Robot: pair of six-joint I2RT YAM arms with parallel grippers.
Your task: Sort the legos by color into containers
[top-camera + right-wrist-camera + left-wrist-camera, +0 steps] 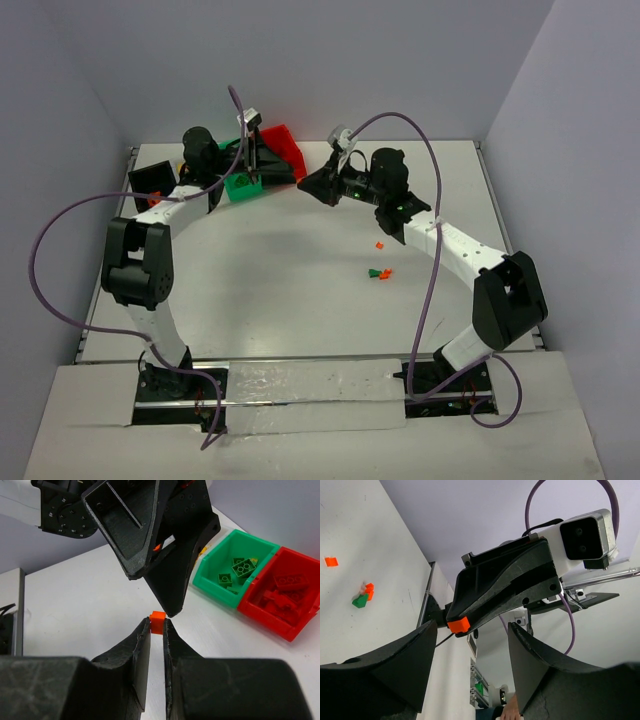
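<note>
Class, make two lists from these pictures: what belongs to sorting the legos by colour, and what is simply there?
Belongs to the job:
orange lego, pinched in the right gripper
left gripper, jaws apart
green bin
red bin
black bin
loose legos

Simply there:
purple cables
wrist camera
silver strip

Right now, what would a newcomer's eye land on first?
The right gripper pinches an orange brick at its fingertips, tip to tip with the open left gripper, toward the back of the table. Just beside them sit the green bin and red bin, each holding bricks of its own color. A few loose legos lie mid-table.
</note>
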